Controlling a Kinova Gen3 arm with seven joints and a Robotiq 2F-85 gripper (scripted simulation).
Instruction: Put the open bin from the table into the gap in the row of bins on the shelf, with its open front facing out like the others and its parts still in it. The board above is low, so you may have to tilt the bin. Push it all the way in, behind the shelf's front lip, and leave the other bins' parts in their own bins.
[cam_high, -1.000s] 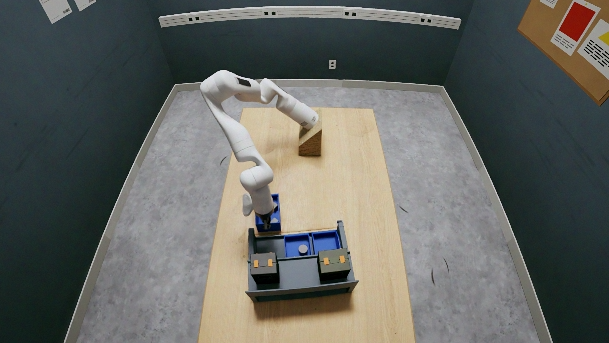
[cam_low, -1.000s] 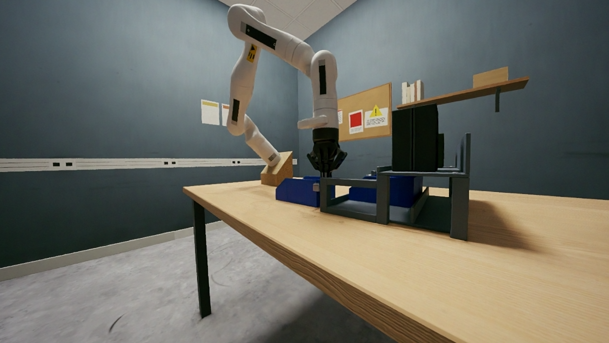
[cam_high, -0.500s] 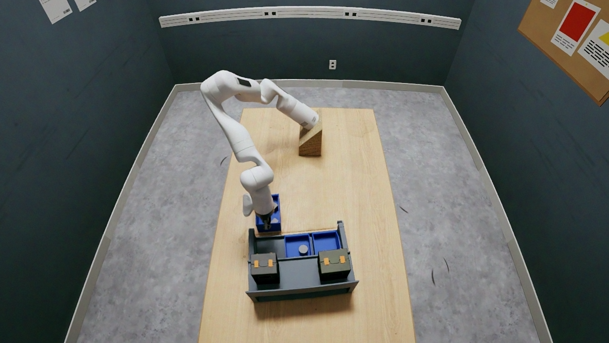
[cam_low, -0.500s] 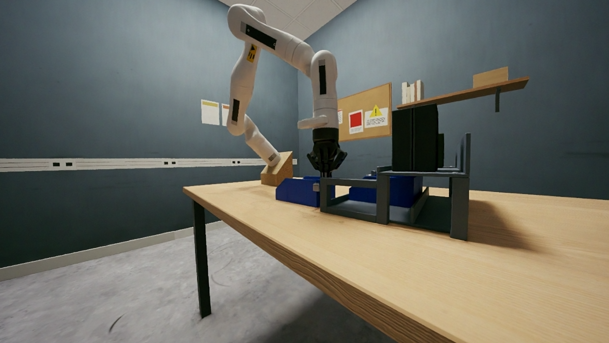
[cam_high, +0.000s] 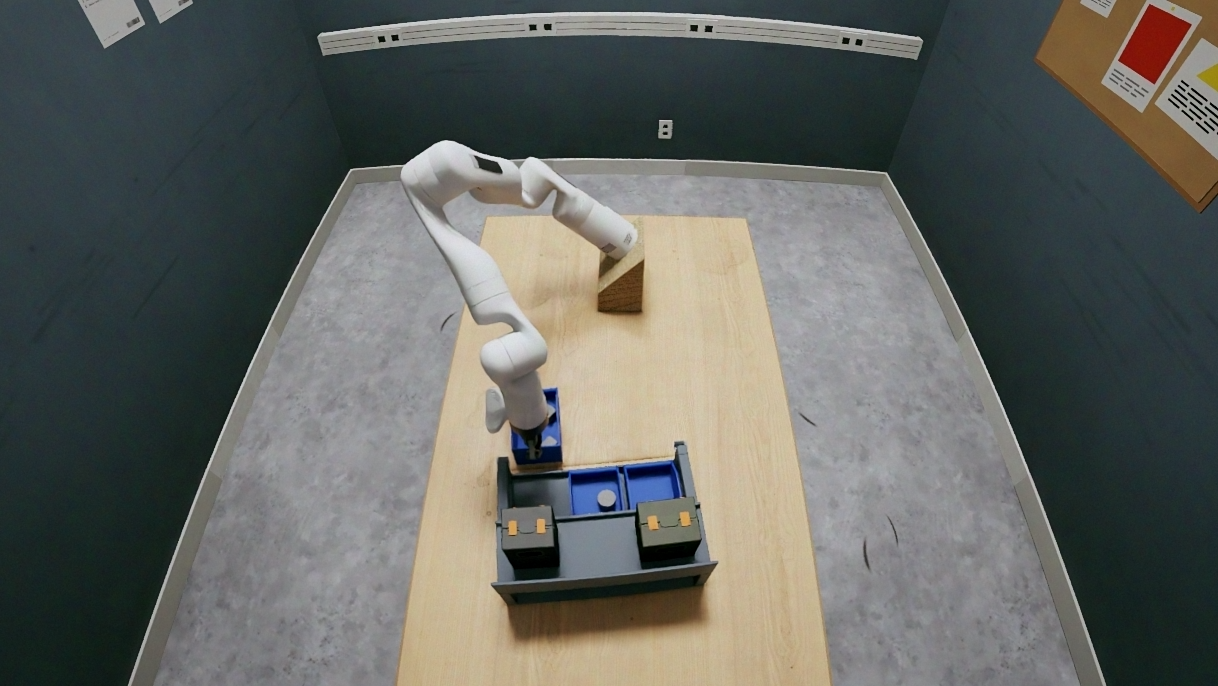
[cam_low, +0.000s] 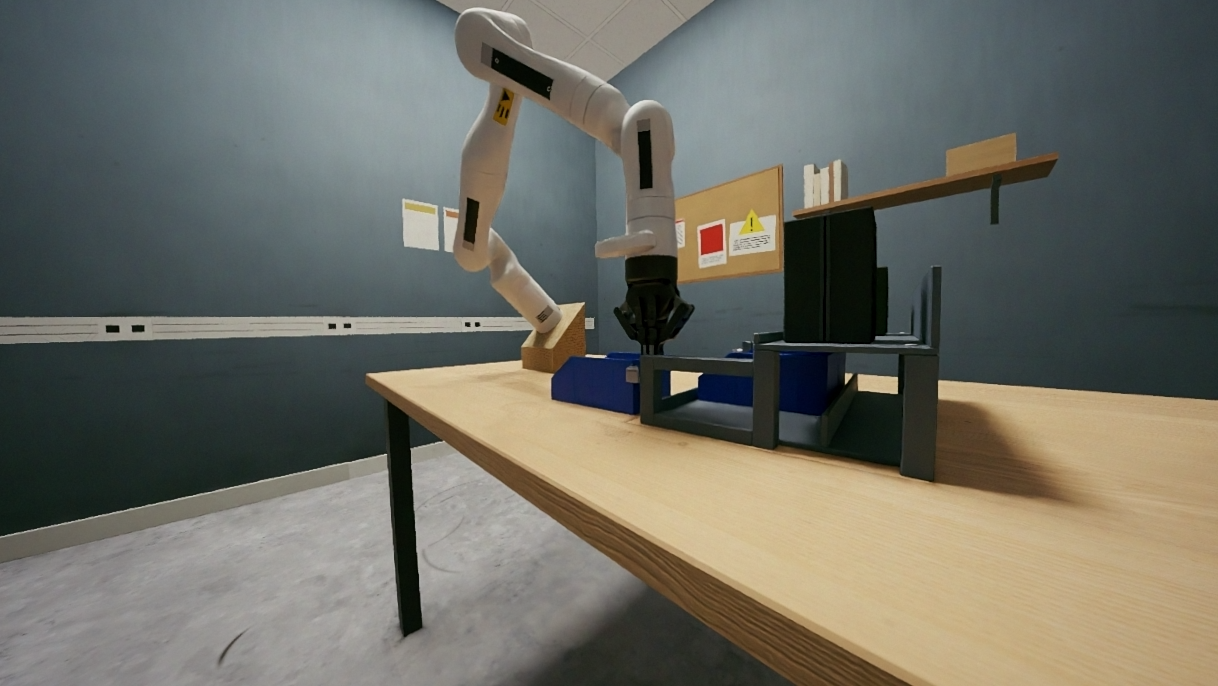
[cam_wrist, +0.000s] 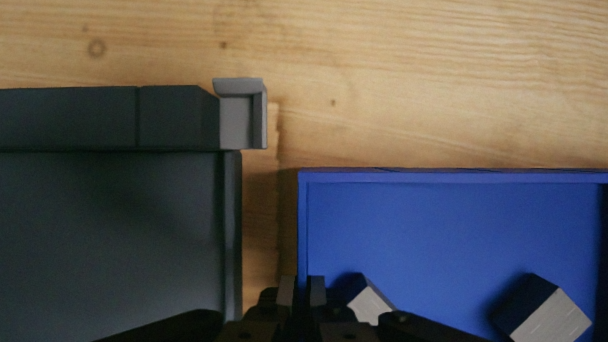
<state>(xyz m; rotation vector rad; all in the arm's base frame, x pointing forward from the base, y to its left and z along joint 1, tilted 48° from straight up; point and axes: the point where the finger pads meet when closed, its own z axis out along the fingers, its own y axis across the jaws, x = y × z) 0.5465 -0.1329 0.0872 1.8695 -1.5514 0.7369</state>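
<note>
Our fingers (cam_high: 534, 443) (cam_low: 651, 340) pinch the thin, shelf-side wall of the bin (cam_high: 551, 455) (cam_low: 596, 385) (cam_wrist: 450, 225) on the worktop (cam_high: 647, 366) (cam_low: 528, 451) (cam_wrist: 425, 100). It looks stiff and light; held there, tilting could slide its blocks (cam_wrist: 550, 320).

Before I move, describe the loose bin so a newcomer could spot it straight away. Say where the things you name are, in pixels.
On the wooden table (cam_high: 639, 366) (cam_low: 767, 519) (cam_wrist: 400, 50), find the dark grey shelf (cam_high: 596, 545) (cam_low: 764, 400) (cam_wrist: 170, 120). Just outside its row sits a blue bin (cam_high: 548, 455) (cam_low: 592, 383) (cam_wrist: 450, 220) holding grey blocks (cam_wrist: 552, 317). Unlike the two blue bins (cam_high: 592, 487) (cam_low: 809, 379) in the row, it stands on the tabletop, one wall pinched by the end effector (cam_high: 534, 449) (cam_low: 652, 351) (cam_wrist: 301, 290).
</note>
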